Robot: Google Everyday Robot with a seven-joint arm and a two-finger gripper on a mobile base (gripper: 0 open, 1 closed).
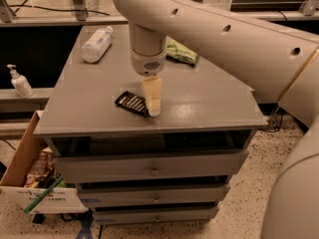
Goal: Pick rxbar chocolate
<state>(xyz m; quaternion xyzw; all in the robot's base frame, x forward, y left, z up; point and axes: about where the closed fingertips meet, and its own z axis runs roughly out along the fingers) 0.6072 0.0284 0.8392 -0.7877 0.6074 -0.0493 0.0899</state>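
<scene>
Near the front edge of a grey metal drawer cabinet [209,103] lies the rxbar chocolate [130,101] — a small flat bar in a glossy black wrapper with white lettering. At its right end the cream-coloured gripper [153,108] points straight down from a thick white arm [224,39]; whether the claw is wide, narrow or holding cannot be told. Farther back lie a white plastic bottle [96,44] on the left and a green crinkled bag [182,54] on the right.

grey drawer cabinet [199,164] on speckled floor [244,210]; cardboard box [21,156] beside it.
</scene>
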